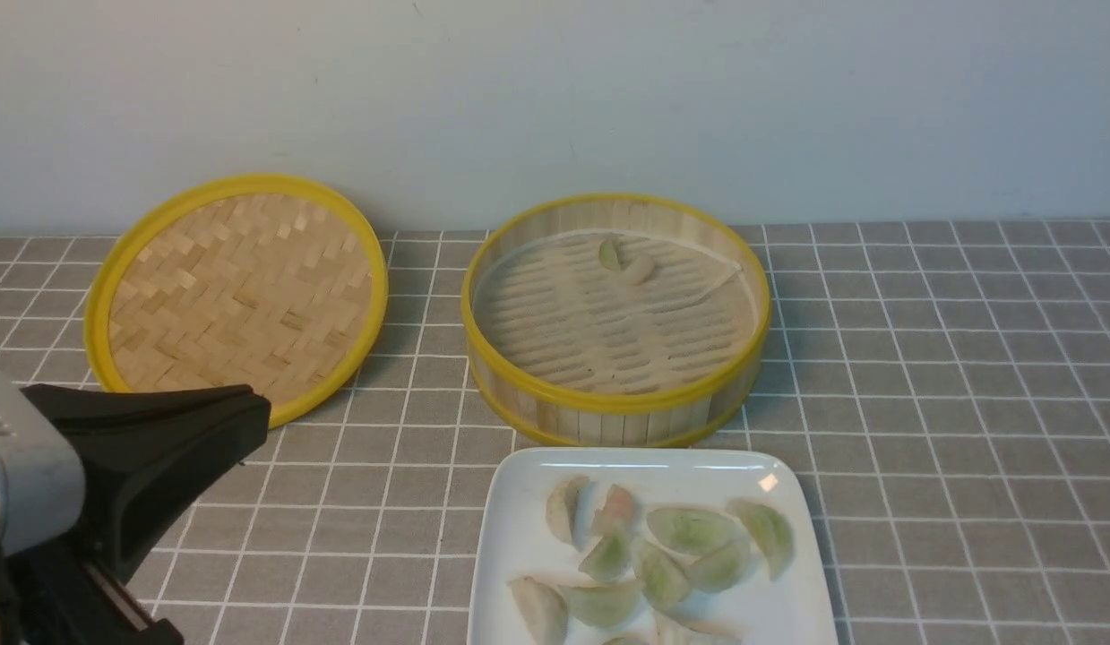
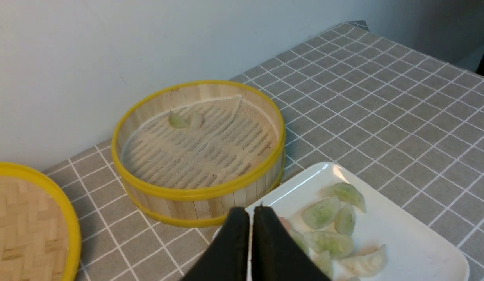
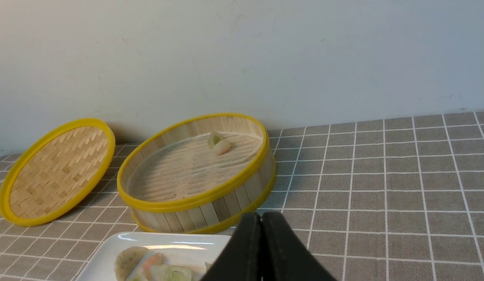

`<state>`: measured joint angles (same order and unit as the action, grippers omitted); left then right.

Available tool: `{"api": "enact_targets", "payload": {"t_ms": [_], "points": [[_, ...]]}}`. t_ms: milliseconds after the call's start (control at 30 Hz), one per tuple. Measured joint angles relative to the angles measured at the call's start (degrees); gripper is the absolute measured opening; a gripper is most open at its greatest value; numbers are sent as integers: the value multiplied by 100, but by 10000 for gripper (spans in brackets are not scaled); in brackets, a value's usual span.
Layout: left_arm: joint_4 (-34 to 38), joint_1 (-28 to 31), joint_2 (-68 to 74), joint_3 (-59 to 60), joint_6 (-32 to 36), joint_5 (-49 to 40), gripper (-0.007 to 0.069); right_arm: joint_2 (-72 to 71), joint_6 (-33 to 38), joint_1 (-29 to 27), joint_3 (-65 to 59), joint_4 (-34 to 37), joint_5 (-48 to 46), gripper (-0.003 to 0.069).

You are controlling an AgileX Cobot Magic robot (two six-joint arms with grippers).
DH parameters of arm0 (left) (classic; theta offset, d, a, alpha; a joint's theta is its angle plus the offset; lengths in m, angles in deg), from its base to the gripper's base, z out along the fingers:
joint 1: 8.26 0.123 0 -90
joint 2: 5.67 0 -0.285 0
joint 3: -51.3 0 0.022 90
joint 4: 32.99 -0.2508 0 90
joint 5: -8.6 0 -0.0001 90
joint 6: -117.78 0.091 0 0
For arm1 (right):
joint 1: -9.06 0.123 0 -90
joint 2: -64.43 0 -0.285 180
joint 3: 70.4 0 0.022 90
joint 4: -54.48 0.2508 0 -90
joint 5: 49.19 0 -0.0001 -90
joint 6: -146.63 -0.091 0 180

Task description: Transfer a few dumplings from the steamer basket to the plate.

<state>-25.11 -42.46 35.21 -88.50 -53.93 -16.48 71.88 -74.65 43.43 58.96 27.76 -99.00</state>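
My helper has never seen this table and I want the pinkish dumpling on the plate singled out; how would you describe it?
Find the white square plate in front of the steamer basket. Near its basket-side edge lies a small dumpling. Its orange-pink tint sets it apart from the green and cream ones around it.

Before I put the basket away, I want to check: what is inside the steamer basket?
Two dumplings lie on the slatted floor of the basket. Anything beneath its pale liner is hidden.

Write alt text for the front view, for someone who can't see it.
Several dumplings lie on a white plate; behind it, a bamboo steamer basket holds two more. The left gripper is near a woven lid.
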Motion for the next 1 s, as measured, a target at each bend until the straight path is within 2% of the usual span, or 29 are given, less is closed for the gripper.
{"api": "enact_targets", "payload": {"t_ms": [67, 167, 300, 500, 600, 1000], "points": [[-9, 162, -131, 69, -74, 44, -5, 0, 0, 0, 0, 0, 0, -15], [-14, 905, -700, 601, -339, 336, -5, 0, 0, 0, 0, -11, 0, -15], [-28, 1980, -1681, 1585, -370, 645, -5, 0, 0, 0, 0, -11, 0, -15], [-32, 3091, -3069, 3152, -359, 661, -5, 0, 0, 0, 0, -11, 0, -15], [-40, 3349, -3344, 3719, -348, 566, -5, 0, 0, 0, 0, -11, 0, -15], [-40, 3414, -3369, 3854, -330, 362, -5, 0, 0, 0, 0, -11, 5, -15]]}}
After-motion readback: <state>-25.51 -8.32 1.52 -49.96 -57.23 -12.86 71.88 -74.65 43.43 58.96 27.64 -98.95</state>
